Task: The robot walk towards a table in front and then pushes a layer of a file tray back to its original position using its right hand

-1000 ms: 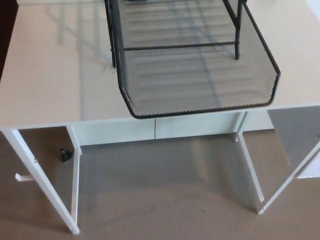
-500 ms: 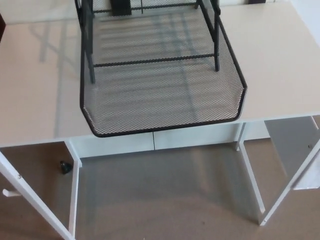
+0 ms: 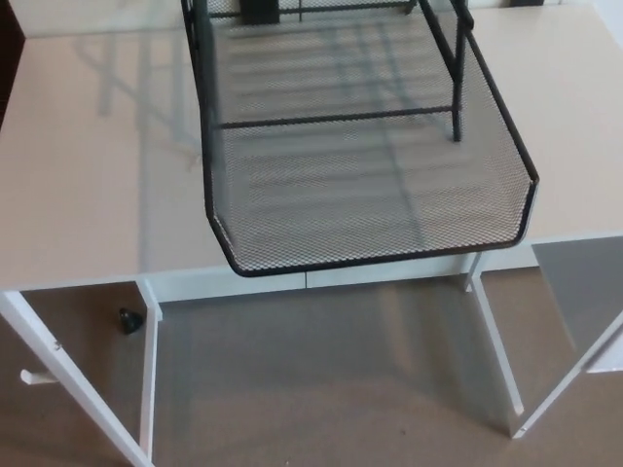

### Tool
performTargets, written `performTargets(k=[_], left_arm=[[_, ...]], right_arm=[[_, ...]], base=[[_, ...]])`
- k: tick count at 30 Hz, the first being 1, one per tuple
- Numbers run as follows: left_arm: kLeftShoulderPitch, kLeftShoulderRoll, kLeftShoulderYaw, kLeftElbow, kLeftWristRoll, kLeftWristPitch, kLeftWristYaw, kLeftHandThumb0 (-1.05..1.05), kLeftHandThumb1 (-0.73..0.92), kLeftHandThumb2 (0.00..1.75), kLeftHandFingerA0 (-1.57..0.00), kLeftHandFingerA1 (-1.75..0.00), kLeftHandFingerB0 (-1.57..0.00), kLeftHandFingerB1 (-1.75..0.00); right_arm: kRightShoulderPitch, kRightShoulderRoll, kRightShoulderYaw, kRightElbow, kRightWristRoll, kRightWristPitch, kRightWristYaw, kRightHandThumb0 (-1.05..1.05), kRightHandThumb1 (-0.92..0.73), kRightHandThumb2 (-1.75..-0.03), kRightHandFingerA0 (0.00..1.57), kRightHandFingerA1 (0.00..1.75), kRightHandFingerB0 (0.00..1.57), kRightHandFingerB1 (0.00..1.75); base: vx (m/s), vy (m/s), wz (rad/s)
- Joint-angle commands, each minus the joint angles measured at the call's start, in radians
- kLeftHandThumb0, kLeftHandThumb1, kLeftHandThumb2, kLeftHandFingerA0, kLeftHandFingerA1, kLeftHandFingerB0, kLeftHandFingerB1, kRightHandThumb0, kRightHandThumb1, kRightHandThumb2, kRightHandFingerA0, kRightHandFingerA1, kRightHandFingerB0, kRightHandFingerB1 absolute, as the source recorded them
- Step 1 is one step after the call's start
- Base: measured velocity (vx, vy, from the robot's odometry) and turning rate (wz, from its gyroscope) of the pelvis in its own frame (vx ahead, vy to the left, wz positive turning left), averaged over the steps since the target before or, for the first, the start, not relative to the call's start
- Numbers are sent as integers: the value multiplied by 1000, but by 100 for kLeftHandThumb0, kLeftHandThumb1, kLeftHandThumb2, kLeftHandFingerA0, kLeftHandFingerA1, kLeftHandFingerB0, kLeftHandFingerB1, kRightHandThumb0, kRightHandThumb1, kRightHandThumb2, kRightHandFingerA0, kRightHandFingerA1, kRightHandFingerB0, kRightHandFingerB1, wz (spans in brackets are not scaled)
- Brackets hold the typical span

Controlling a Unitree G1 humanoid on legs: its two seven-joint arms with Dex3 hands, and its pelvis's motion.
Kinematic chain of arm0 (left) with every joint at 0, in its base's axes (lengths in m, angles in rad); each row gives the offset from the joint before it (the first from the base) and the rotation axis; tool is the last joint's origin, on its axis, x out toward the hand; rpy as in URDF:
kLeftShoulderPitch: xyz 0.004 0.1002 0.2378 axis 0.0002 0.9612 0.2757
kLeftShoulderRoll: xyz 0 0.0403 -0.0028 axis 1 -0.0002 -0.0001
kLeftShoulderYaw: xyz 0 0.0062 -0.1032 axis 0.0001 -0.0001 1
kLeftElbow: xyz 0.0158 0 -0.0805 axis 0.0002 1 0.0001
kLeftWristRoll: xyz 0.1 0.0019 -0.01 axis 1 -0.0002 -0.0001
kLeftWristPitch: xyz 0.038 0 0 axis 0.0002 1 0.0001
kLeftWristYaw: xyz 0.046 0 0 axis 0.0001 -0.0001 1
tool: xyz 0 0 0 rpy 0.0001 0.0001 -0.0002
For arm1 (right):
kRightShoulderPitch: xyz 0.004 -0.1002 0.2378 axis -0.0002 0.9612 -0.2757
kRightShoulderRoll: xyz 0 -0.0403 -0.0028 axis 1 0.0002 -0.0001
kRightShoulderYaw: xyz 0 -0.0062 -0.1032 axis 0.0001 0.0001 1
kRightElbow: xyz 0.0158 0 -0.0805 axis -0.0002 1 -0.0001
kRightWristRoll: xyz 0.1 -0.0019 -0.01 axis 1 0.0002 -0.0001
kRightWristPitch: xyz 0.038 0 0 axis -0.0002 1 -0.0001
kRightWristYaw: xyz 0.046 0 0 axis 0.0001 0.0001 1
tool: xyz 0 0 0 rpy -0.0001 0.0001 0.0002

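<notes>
Brown carpet (image 3: 321,389) fills the near half of the head view, with a white table (image 3: 88,185) standing on it and reaching away to the far edge. On the table sits a black wire-mesh file tray (image 3: 331,58), its frame of thin upright bars toward the far side. Its bottom layer (image 3: 370,209) is slid out toward the robot, and the near lip of that layer hangs just past the near edge of the table. A small dark object (image 3: 127,319) lies on the carpet under the table, near the left leg.

Neither robot hand shows anywhere, so whether their fingers are spread or closed cannot be told. Judging from how close the table now looks, the walk seems nearly finished or finished. The push itself is not yet done: the layer is plainly out of place. What is left is to bring the right hand up to that near lip and press the layer away, into the frame.
</notes>
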Motion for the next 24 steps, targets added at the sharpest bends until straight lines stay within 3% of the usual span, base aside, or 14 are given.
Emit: performTargets(k=[1, 4, 5, 9, 11, 21, 22, 24], left_arm=[[-32, 28, 11, 69, -3, 26, 0, -24, 53, 101, -9, -51, -9, -50], [-57, 37, 33, 107, -12, 37, 14, -24, 52, 100, -10, -52, -10, -50], [-53, 41, 27, 102, 0, 30, 16, -46, 61, 69, -23, -40, -23, -38], [-53, 44, 23, 103, 5, 25, 17, -46, 61, 69, -23, -40, -23, -38], [-61, 46, 18, 115, 13, 6, 21, -42, 63, 59, -30, -38, -26, -33], [-58, 58, 1, 107, 17, -20, 7, -41, 64, 59, -28, -37, -25, -33], [-56, 63, -5, 108, 26, -28, 8, -26, 50, 100, -10, -52, -10, -50], [-54, 67, -13, 107, 36, -37, 9, -26, 49, 100, -10, -52, -10, -50]], right_arm=[[-16, -29, 4, 58, -30, -33, -34, -61, -67, -61, 51, 36, 33, 31], [-41, -31, -13, 118, -7, -48, -16, -60, -67, -61, 51, 37, 32, 32], [-44, -36, -10, 123, -17, -41, -31, -65, -67, -61, 52, 36, 35, 32], [-51, -39, -9, 139, -21, -47, -38, -65, -67, -61, 52, 36, 35, 32], [-27, -28, -14, 93, -15, -63, -50, -61, -66, -61, 51, 36, 35, 32], [59, 17, -2, -111, -47, -178, -113, -56, -67, -60, 49, 36, 36, 33], [149, 53, 13, -341, -36, -238, -105, -52, -66, -59, 48, 34, 39, 32], [221, 70, 27, -529, -36, -256, -99, -60, -64, -63, 45, 35, 37, 33]], base=[[0, 0, 0], [13, -43, 6], [0, 0, 0], [0, 0, 0], [0, 0, 0], [0, 0, 0], [0, 0, 0], [0, 0, 0]])
